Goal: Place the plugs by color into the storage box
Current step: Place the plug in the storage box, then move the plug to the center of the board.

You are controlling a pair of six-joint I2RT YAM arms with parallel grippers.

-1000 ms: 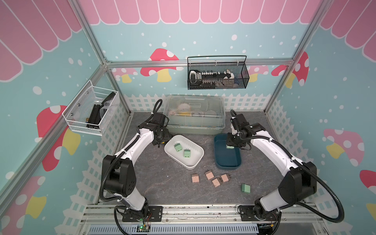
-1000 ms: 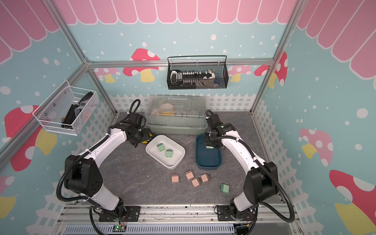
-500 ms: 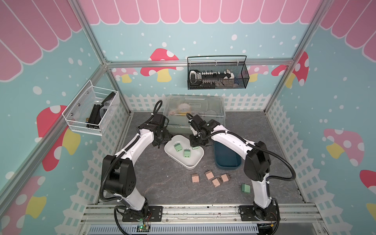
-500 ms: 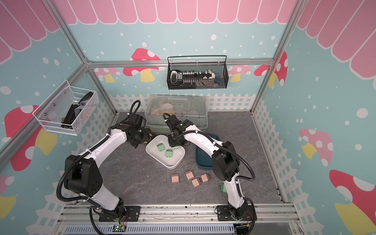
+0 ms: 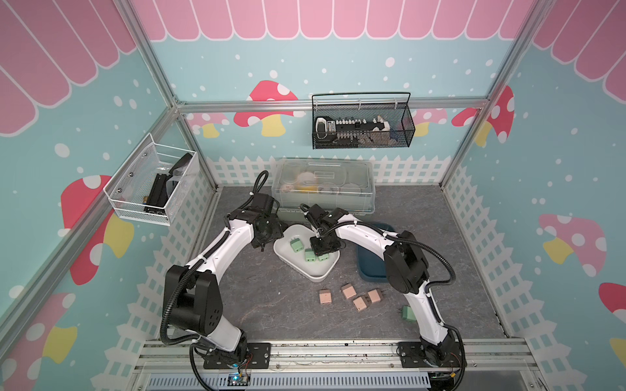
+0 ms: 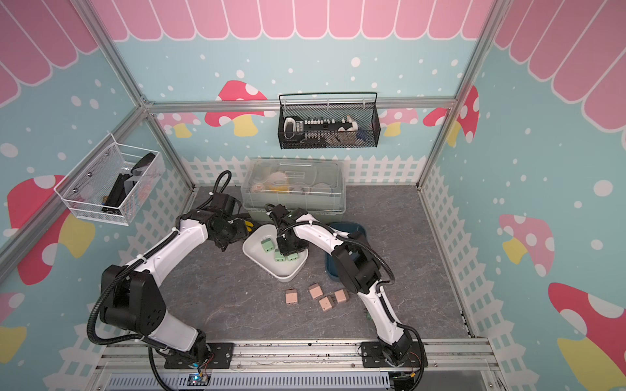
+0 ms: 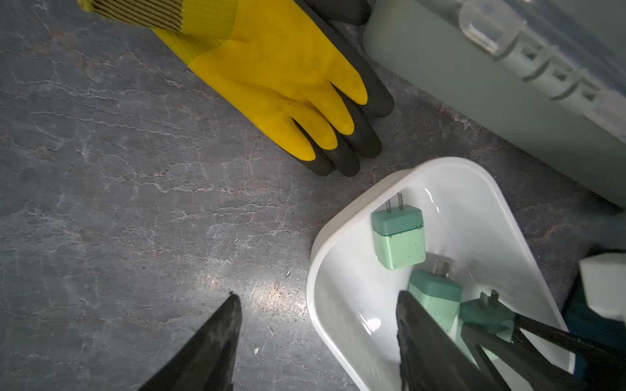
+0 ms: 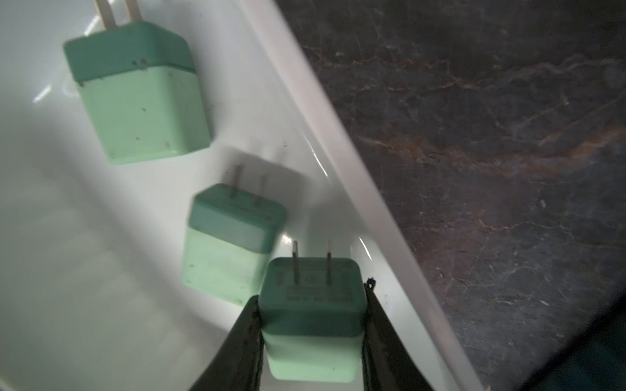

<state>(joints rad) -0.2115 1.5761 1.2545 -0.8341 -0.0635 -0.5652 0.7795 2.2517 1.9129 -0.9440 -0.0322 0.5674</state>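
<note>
My right gripper (image 8: pixel 311 304) is shut on a mint green plug (image 8: pixel 313 321) and holds it inside the white storage box (image 5: pixel 316 278), prongs pointing away from the wrist. Two more green plugs (image 5: pixel 295 244) (image 5: pixel 309 255) lie on that box's floor, the nearer one right beside the held plug. My left gripper (image 7: pixel 317 298) stands open with nothing in it, its fingers either side of the white box's rim (image 7: pixel 338 216). The dark teal storage box (image 5: pixel 369 267) sits to the right, partly under the right arm. Several pink plugs (image 5: pixel 348 291) lie on the table in front.
A fourth green plug (image 5: pixel 409 313) lies at the front right, half hidden by the right arm. A yellow and black glove (image 7: pixel 271 67) lies beside the left gripper. The large translucent lidded box (image 5: pixel 323 184) stands behind both storage boxes. Wire baskets (image 5: pixel 362 125) hang on the walls.
The right arm has swung left from over the teal box to the white box, carrying a green plug, and lowered it among the two there. The left arm has stayed put.
</note>
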